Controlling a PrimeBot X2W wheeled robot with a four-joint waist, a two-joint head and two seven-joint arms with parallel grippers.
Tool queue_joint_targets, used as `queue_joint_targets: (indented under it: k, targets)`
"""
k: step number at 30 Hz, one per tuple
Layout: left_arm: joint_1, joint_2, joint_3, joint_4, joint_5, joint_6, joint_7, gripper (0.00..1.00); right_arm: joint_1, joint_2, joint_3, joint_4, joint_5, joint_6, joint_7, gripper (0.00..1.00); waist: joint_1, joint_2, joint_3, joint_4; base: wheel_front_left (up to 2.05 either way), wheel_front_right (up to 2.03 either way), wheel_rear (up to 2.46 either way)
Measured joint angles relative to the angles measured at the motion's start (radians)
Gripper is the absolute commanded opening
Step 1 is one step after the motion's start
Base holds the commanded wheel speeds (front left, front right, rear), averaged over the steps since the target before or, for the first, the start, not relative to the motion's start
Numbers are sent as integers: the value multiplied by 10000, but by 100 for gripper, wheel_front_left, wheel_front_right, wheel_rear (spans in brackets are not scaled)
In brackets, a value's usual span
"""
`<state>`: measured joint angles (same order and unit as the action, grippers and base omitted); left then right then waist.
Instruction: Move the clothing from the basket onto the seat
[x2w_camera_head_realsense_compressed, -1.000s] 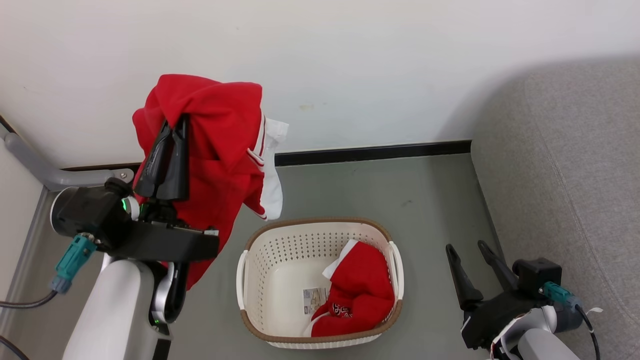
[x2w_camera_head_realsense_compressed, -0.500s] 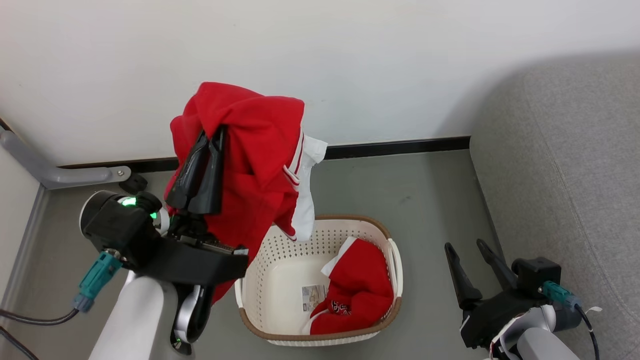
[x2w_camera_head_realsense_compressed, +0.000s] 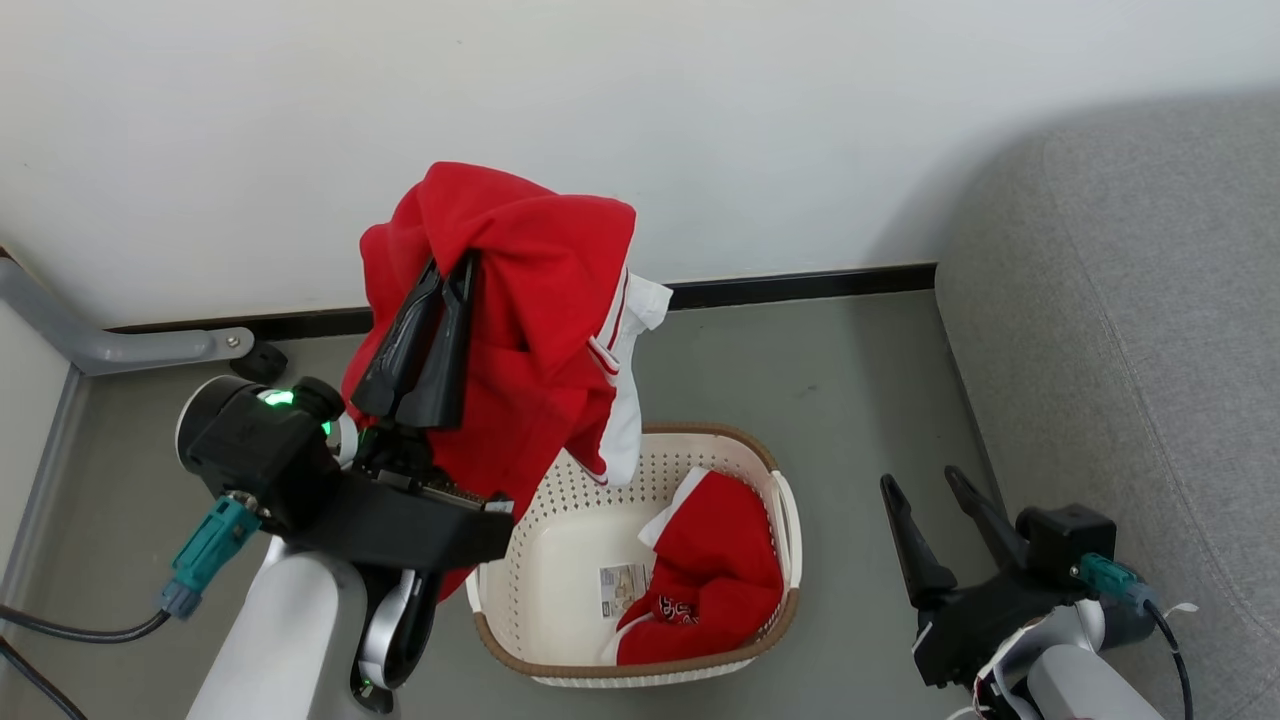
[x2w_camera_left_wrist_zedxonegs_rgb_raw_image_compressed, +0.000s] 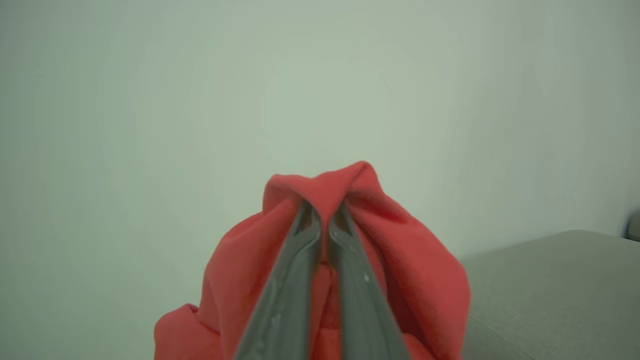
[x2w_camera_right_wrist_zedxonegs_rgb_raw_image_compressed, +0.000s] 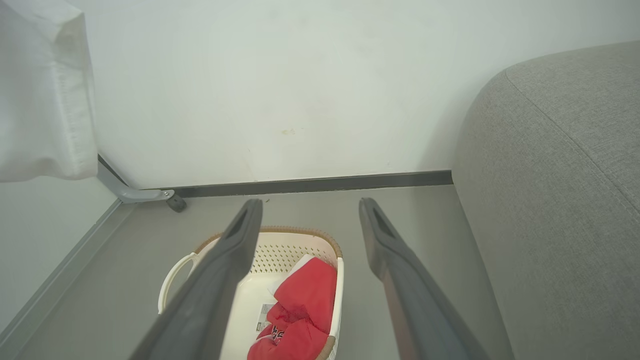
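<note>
My left gripper (x2w_camera_head_realsense_compressed: 450, 265) is raised high and shut on a red garment (x2w_camera_head_realsense_compressed: 530, 300) with a white striped cuff, which drapes over the fingers and hangs above the basket's left rim. Seen from the left wrist, the fingers (x2w_camera_left_wrist_zedxonegs_rgb_raw_image_compressed: 300, 235) pinch a red fold (x2w_camera_left_wrist_zedxonegs_rgb_raw_image_compressed: 325, 187). A second red garment (x2w_camera_head_realsense_compressed: 715, 570) lies in the cream basket (x2w_camera_head_realsense_compressed: 545, 510), also in the right wrist view as the garment (x2w_camera_right_wrist_zedxonegs_rgb_raw_image_compressed: 305, 300) inside the basket (x2w_camera_right_wrist_zedxonegs_rgb_raw_image_compressed: 280, 240). My right gripper (x2w_camera_head_realsense_compressed: 920, 485) hangs open and empty low between basket and grey seat (x2w_camera_head_realsense_compressed: 1130, 330), its tips (x2w_camera_right_wrist_zedxonegs_rgb_raw_image_compressed: 307, 207) apart.
A white wall with a dark skirting strip (x2w_camera_head_realsense_compressed: 800, 285) runs behind the basket. A grey metal leg with a caster (x2w_camera_head_realsense_compressed: 250, 355) stands at the left. Grey floor (x2w_camera_head_realsense_compressed: 850, 390) lies between basket and sofa. A white cloth (x2w_camera_right_wrist_zedxonegs_rgb_raw_image_compressed: 42, 95) hangs at the upper left of the right wrist view.
My left arm has carried the red garment rightward, from left of the basket to above its left rim. The right gripper has stayed open and in place.
</note>
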<state>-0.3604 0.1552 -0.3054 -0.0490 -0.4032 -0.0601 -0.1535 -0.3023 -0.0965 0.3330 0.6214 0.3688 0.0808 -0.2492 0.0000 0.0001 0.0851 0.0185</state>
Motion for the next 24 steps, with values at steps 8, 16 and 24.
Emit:
queue_joint_targets:
  k: [8, 16, 24]
  targets:
    - [-1, 15, 29, -13, 0, 82, 151, 0, -379, 12, 207, -779, -140, 88, 0, 100, 0, 0, 0, -44, 0, 0, 0]
    - [-1, 15, 40, 40, 0, 165, 213, 0, -593, 96, 727, -1998, -393, 253, -2, 100, 0, 0, -43, -76, 0, 0, 0]
    - [0, 15, 38, 182, 0, 174, 263, 0, -636, 153, 1473, -3348, -449, 364, -4, 100, 0, 0, -135, -82, 0, 0, 0]
